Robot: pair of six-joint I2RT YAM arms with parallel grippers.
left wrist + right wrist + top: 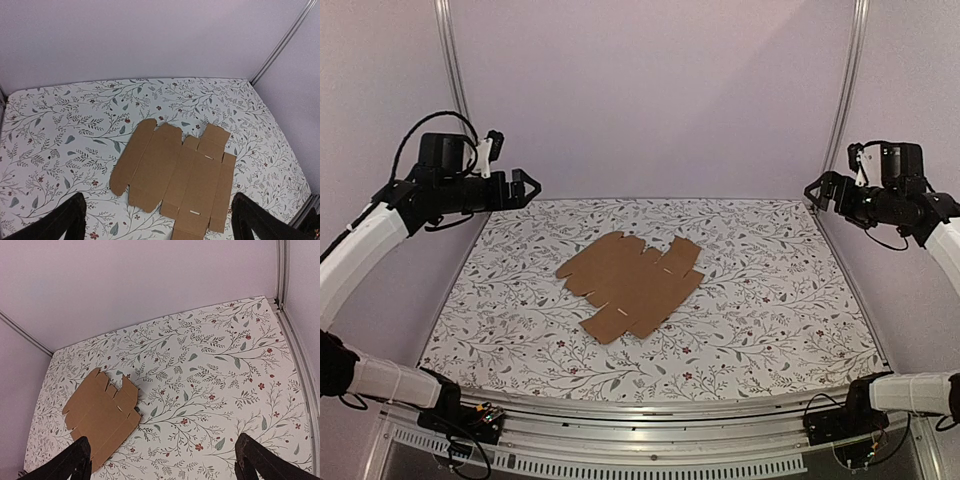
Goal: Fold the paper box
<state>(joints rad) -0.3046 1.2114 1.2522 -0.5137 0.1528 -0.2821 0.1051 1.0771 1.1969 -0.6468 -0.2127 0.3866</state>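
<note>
The paper box (632,284) is a flat brown die-cut cardboard sheet with flaps and slits, lying unfolded in the middle of the table. It also shows in the left wrist view (175,172) and the right wrist view (100,415). My left gripper (525,188) is open and empty, held high over the far left of the table, well away from the sheet. My right gripper (817,192) is open and empty, held high over the far right edge. In each wrist view only the two black fingertips (65,222) (260,462) show at the bottom corners.
The table wears a white cloth with a leaf and flower print (770,300). Pale walls and metal frame posts (847,90) close in the back and sides. The arm bases (470,420) sit at the near edge.
</note>
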